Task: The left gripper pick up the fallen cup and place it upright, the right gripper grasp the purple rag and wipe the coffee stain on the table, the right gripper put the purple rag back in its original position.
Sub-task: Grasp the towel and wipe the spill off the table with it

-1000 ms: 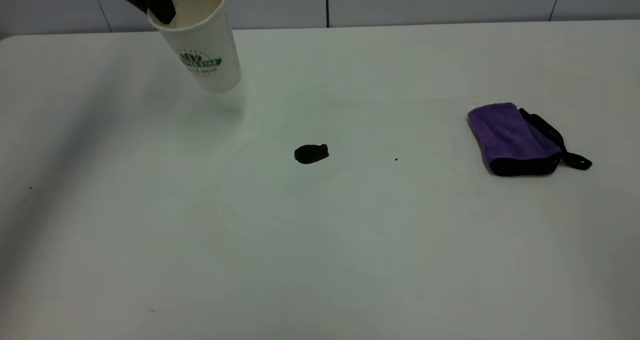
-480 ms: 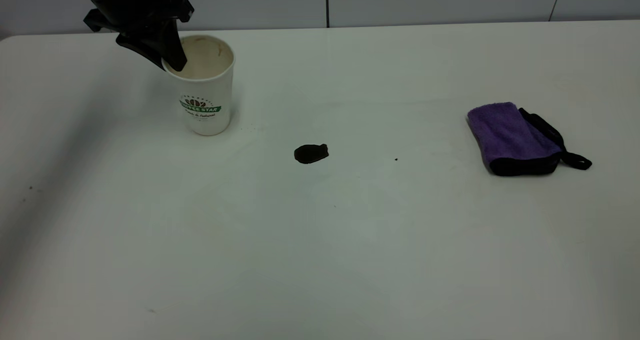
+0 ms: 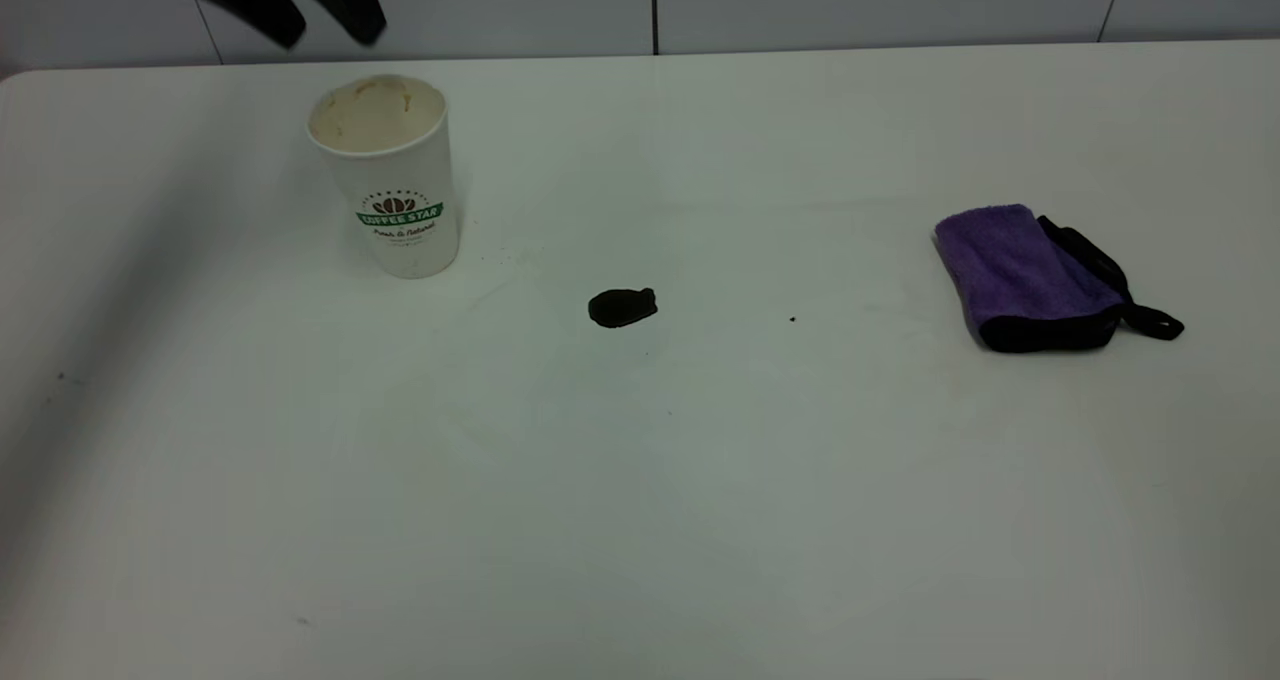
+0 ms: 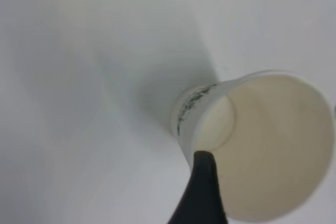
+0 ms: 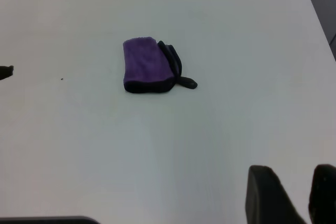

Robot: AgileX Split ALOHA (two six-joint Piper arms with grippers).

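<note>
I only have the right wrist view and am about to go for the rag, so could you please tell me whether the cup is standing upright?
Observer: Yes, the cup stands upright on the table, mouth up.
Operator: Is the left gripper clear of it?
Observer: The left gripper hangs open above the cup, touching nothing.
Operator: Where does the whole stain lie?
Observer: The coffee stain lies unwiped between the cup and the purple rag, nearer the cup.
</note>
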